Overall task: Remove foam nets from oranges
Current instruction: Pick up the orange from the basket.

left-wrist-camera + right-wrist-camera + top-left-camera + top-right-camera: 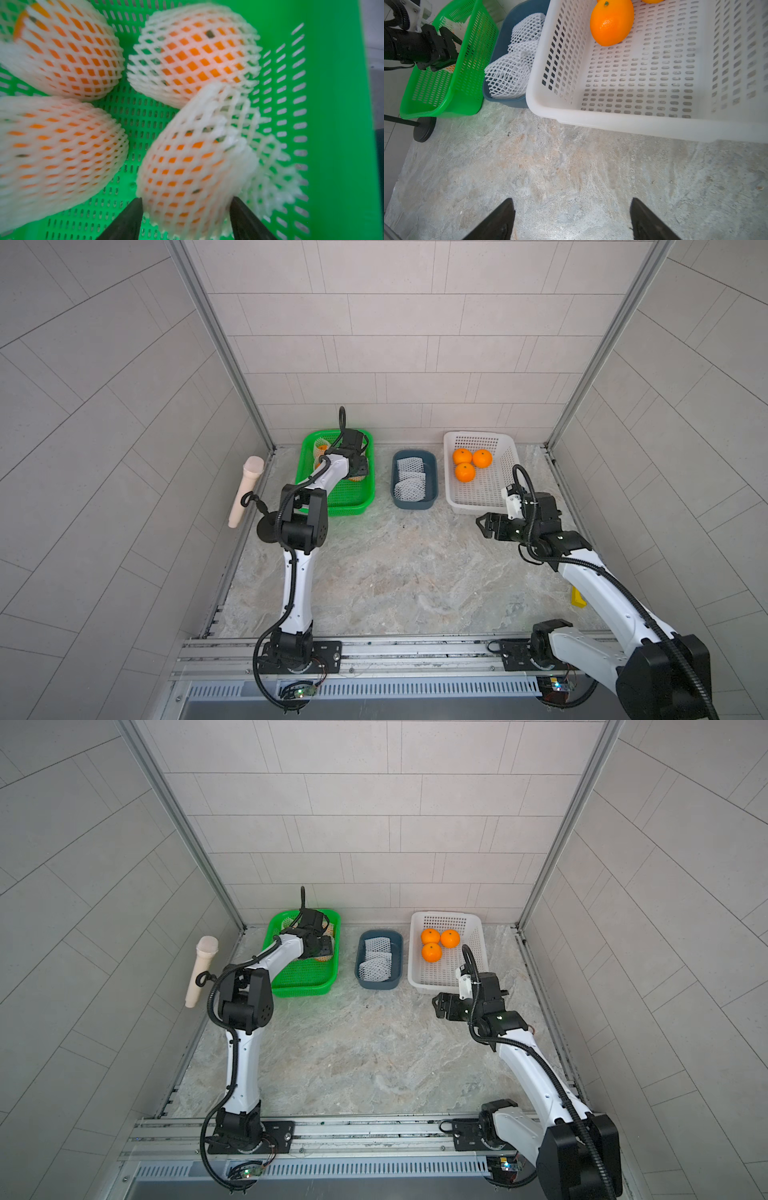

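Note:
Several oranges wrapped in white foam nets lie in the green basket (336, 104). My left gripper (186, 199) reaches down into that basket, and its two black fingers press either side of one netted orange (187, 166), which sits tilted with its loose net end (274, 182) flaring toward the basket wall. Other netted oranges (193, 56) (68, 52) (52, 149) lie beyond it. Three bare oranges (464, 472) rest in the white basket (457, 506). Limp foam nets (411, 481) fill the blue tub (433, 489). My right gripper (482, 526) (571, 200) hovers open over the table in front of the white basket.
A beige microphone-shaped object (245, 489) on a black round-based stand (266, 531) stands left of the green basket. A small yellow object (577, 597) lies by the right wall. The three containers sit in a row along the back wall.

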Tool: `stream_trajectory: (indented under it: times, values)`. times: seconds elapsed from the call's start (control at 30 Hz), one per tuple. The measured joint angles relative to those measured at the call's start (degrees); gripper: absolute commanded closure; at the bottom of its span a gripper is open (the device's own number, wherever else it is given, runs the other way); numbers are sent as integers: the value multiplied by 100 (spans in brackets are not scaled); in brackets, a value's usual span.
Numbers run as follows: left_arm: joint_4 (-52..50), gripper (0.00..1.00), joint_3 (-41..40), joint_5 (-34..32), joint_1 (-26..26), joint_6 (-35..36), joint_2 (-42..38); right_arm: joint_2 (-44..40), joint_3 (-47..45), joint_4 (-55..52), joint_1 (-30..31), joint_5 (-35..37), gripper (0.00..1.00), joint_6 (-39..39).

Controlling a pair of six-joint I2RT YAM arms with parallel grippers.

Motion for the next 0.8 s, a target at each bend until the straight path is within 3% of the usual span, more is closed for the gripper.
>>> stream_trajectory:
  times: [0.8]
  values:
    - [-280,19,457,151,63,221,297,-2,0,-2,0,68,11,-2]
